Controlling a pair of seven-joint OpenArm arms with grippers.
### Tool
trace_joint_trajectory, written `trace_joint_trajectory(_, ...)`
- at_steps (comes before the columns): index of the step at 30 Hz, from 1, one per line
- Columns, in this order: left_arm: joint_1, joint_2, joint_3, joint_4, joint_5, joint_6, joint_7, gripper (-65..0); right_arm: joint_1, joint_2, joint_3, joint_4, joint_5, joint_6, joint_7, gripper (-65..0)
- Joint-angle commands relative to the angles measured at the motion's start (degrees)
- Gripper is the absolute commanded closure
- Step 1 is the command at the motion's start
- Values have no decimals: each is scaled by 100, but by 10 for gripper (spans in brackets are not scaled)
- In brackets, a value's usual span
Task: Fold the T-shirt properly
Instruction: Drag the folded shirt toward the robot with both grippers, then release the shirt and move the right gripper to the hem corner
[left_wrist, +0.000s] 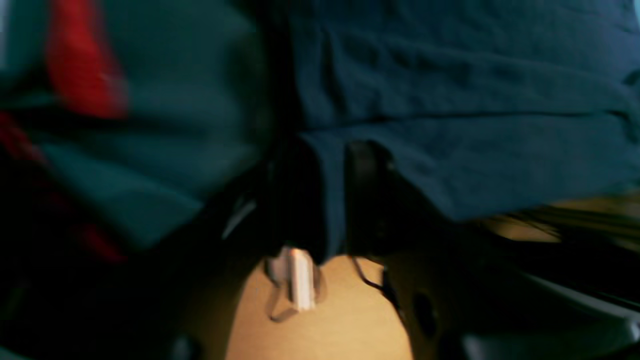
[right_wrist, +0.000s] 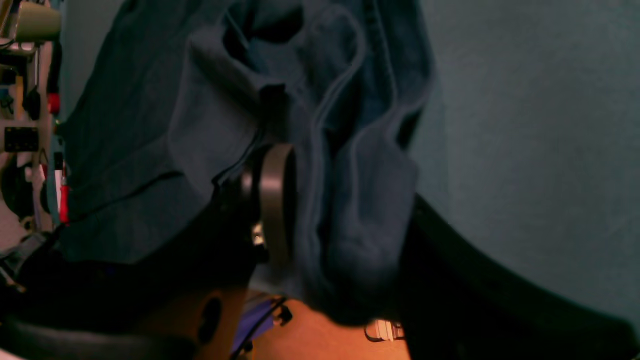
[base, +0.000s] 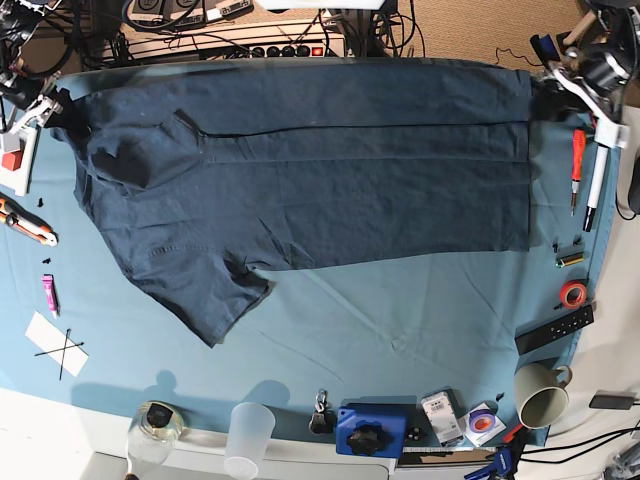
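Note:
The dark navy T-shirt (base: 330, 170) lies spread across the far half of the teal table cloth (base: 400, 320). One sleeve (base: 215, 295) points toward the front left. My left gripper (base: 547, 92) is at the far right corner, part open by the shirt's edge. In the blurred left wrist view the fabric (left_wrist: 450, 100) passes between its fingers (left_wrist: 367, 190). My right gripper (base: 55, 112) is at the far left, part open around a bunched fold of the shirt (right_wrist: 350, 210), pressed against its pad (right_wrist: 276, 200). The collar and label do not show.
A red screwdriver (base: 577, 160), white pen (base: 597, 185), red tape roll (base: 571, 293), black bar (base: 553, 330) and mug (base: 540, 393) line the right edge. A blue block (base: 372, 430), plastic cup (base: 250, 435) and jar (base: 152, 420) stand at the front. An orange cutter (base: 25, 222) lies left.

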Motion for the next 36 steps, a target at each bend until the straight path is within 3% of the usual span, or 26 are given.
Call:
trace_joint_trajectory(1, 11, -79, -129, 221, -79, -28, -181, -194, 15, 181, 52, 90, 122, 10, 95, -193)
trace_joint_trajectory(9, -109, -79, -216, 586, 4, -26, -1143, -194, 372, 188, 339, 90, 251, 10, 95, -193)
trace_joint_trajectory(14, -457, -79, -179, 586, 7, -26, -1143, -194, 997, 190, 1064, 90, 247, 10, 95, -193)
trace_joint_trajectory(17, -713, -79, 114, 575, 157, -26, -1174, -194, 1368, 258, 1163, 90, 214, 10, 95, -193)
trace_joint_trajectory(22, -1152, -79, 1222, 509, 1423, 197, -1637, -194, 1891, 391, 723, 90, -63, 10, 95, -193)
trace_joint_trajectory(25, -1366, -74, 1589, 509, 1976, 131, -1696, -194, 2046, 476, 278, 90, -55, 10, 95, -193)
trace_joint_trajectory(28, -1469, -61, 1659, 509, 2081, 129, -1799, -194, 2151, 553, -98, 90, -227, 10, 555, -193)
trace_joint_trajectory(31, -1467, -63, 1659, 509, 2083, 129, -1950, -194, 2393, 555, -450, 87, -918, 10, 1062, -193)
trace_joint_trajectory(34, -1467, -61, 1659, 509, 2111, 133, -1945, -194, 2739, 555, -931, 87, -1421, 10, 1198, -199)
trace_joint_trajectory(36, -1467, -61, 1659, 509, 2258, 133, -1947, -194, 2999, 555, -1283, 83, -1672, 10, 1189, -241)
